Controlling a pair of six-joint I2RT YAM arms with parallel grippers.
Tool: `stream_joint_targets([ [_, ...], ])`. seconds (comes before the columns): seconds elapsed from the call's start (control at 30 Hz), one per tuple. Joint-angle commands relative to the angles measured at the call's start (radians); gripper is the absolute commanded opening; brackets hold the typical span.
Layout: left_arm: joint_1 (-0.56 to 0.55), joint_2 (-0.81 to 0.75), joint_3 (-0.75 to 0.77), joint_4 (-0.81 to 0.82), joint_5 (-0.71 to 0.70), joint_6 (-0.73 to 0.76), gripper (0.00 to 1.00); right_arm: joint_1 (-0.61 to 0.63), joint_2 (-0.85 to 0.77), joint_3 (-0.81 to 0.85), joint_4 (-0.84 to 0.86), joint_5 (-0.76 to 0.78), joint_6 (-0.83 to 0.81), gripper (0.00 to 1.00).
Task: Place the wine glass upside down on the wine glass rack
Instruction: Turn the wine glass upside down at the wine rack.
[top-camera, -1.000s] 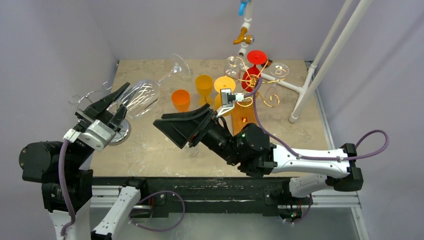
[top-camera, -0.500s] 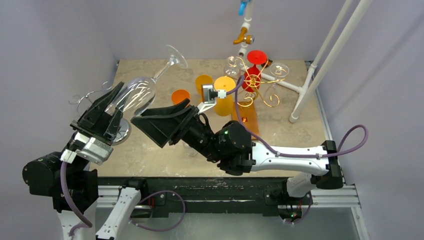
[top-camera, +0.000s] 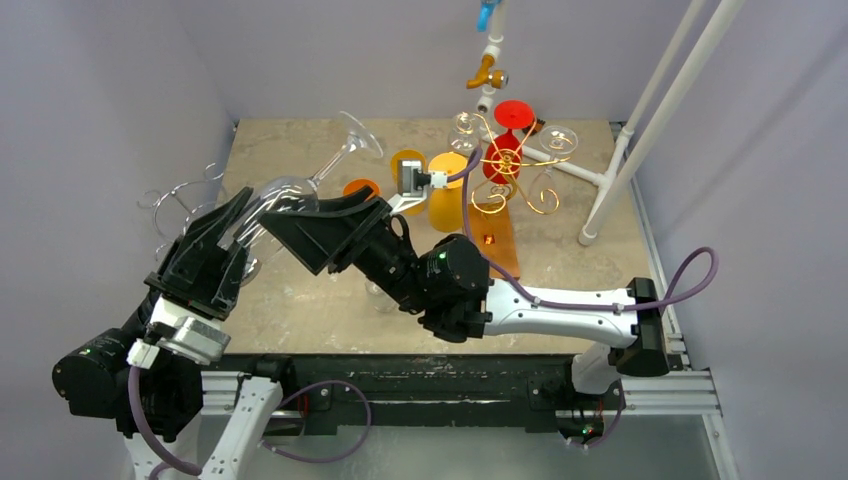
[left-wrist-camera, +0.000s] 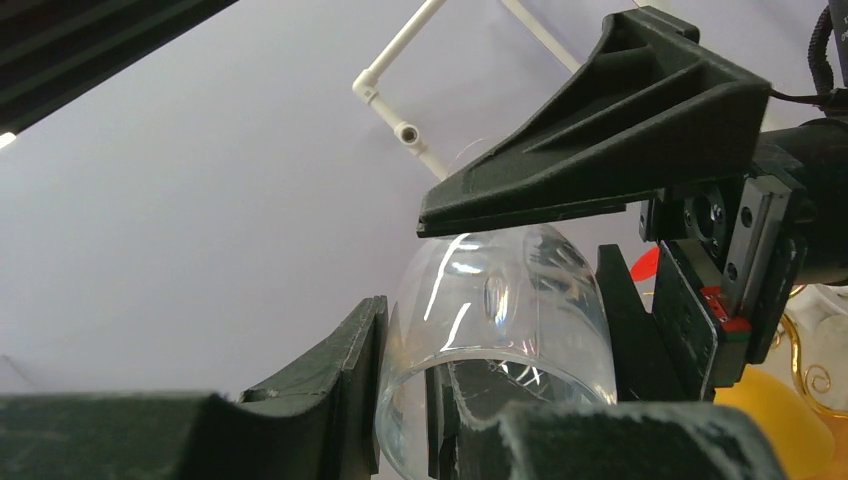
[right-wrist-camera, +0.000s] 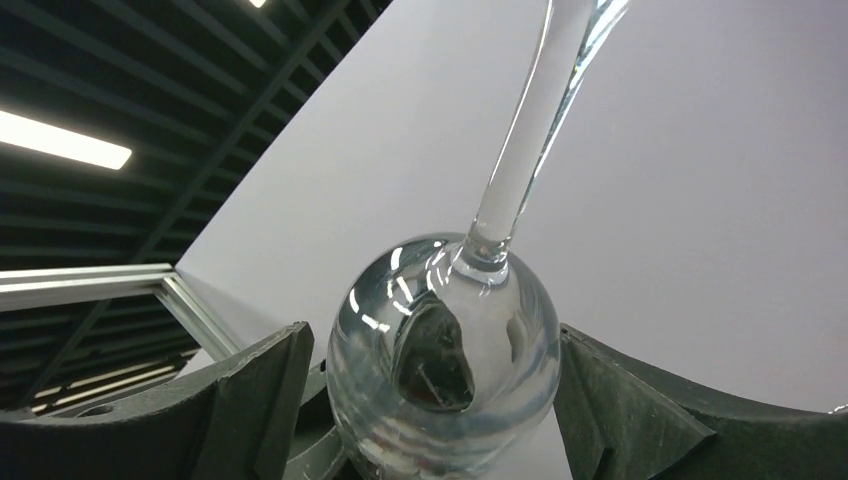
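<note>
Seen from above, the light is bright, soft and even. The beige stone-patterned table (top-camera: 270, 150) carries only faint, blurred shadows beneath the arms. White streaks of glare run along the bowl of the clear wine glass (top-camera: 285, 190) at 10 o'clock, and the strip below the table at 6 o'clock is dimmer.

In the left wrist view the black plastic left hand (left-wrist-camera: 485, 345) is out of focus along 6 o'clock. The glass (left-wrist-camera: 500, 310) shows sharp white glints against a pale, flat wall.

In the right wrist view a white ceiling strip light (right-wrist-camera: 65, 140) glares at 9 o'clock in a dark ceiling. The glass bowl (right-wrist-camera: 445, 340) warps its reflections, and the black right hand (right-wrist-camera: 440, 400) is soft at 5 and 7 o'clock.
</note>
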Motion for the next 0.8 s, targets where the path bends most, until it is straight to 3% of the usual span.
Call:
stream_joint_targets([
  [0.0, 0.02, -0.018, -0.029, 0.086, 0.019, -0.009, 0.0, -0.007, 0.013, 0.073, 0.079, -0.037, 0.025, 0.9],
  [0.13, 0.032, -0.012, -0.035, 0.095, -0.003, -0.005, 0.0, -0.009, 0.027, 0.097, 0.049, -0.07, 0.041, 0.79],
  [0.3, 0.047, -0.014, -0.054, 0.093, -0.012, 0.009, 0.0, -0.009, 0.03, 0.1, 0.023, -0.076, 0.043, 0.78],
  [0.43, 0.056, -0.012, -0.052, 0.051, 0.018, 0.026, 0.02, -0.011, -0.004, 0.092, -0.036, -0.066, 0.003, 0.51],
  [0.5, 0.056, 0.021, -0.016, -0.078, 0.033, 0.049, 0.28, -0.016, -0.049, 0.065, -0.099, -0.053, -0.035, 0.39],
  [0.53, 0.056, 0.045, 0.016, -0.165, 0.052, 0.064, 0.45, -0.018, -0.076, 0.049, -0.142, -0.04, -0.06, 0.36],
  [0.57, 0.055, 0.075, 0.052, -0.255, 0.066, 0.08, 0.68, -0.022, -0.107, 0.035, -0.199, -0.028, -0.088, 0.33],
  [0.6, 0.056, 0.106, 0.09, -0.347, 0.081, 0.093, 0.82, -0.025, -0.134, 0.026, -0.271, -0.012, -0.118, 0.31],
  [0.67, 0.056, 0.162, 0.161, -0.52, 0.115, 0.122, 0.95, -0.033, -0.202, -0.001, -0.446, 0.034, -0.169, 0.27],
  [0.77, 0.055, 0.197, 0.196, -0.647, 0.147, 0.132, 1.0, -0.051, -0.314, -0.08, -0.649, 0.089, -0.213, 0.24],
])
